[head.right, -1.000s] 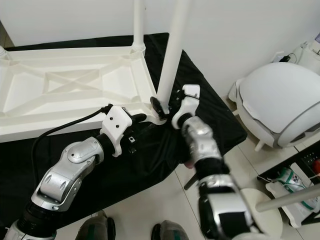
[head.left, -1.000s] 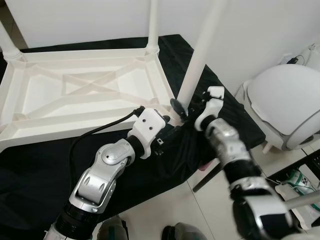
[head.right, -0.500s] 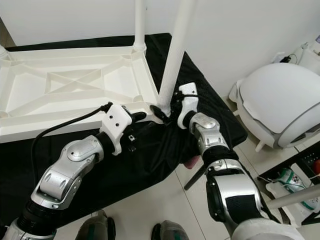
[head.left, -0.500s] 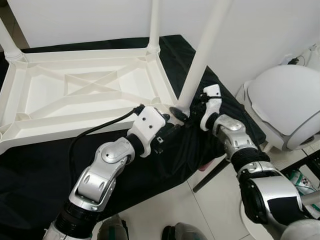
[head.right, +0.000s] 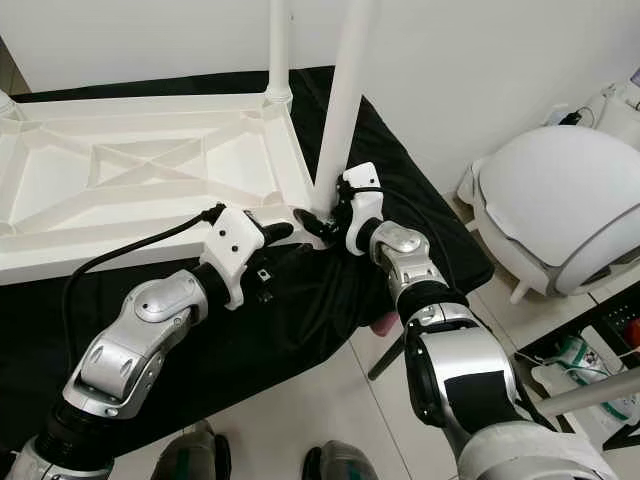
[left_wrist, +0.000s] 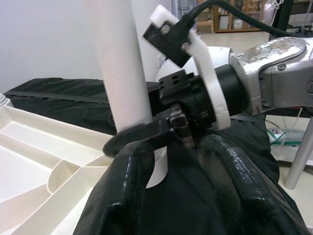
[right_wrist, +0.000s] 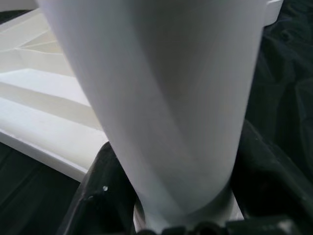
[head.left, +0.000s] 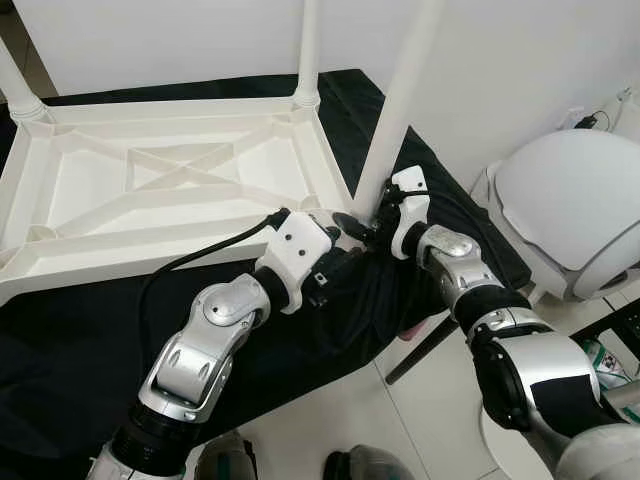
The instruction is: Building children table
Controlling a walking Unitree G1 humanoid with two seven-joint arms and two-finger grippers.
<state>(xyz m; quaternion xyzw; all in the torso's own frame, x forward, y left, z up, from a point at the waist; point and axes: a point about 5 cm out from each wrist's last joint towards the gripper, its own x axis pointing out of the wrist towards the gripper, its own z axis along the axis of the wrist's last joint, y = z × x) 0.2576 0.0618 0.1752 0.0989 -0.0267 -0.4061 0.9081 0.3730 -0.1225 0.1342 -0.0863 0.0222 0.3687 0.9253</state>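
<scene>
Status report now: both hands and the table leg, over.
Right hand shut on near corner leg at its base. Left hand open beside it, empty. Tabletop upside down on black cloth.

Both arms reach forward, right claw [head.right: 322, 212] clamped, left claw [left_wrist: 188, 181] parted.

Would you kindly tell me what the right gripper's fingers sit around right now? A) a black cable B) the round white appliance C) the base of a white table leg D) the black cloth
C: the right gripper has a finger on each side of the white leg near its base, at the corner of the upturned table.
</scene>
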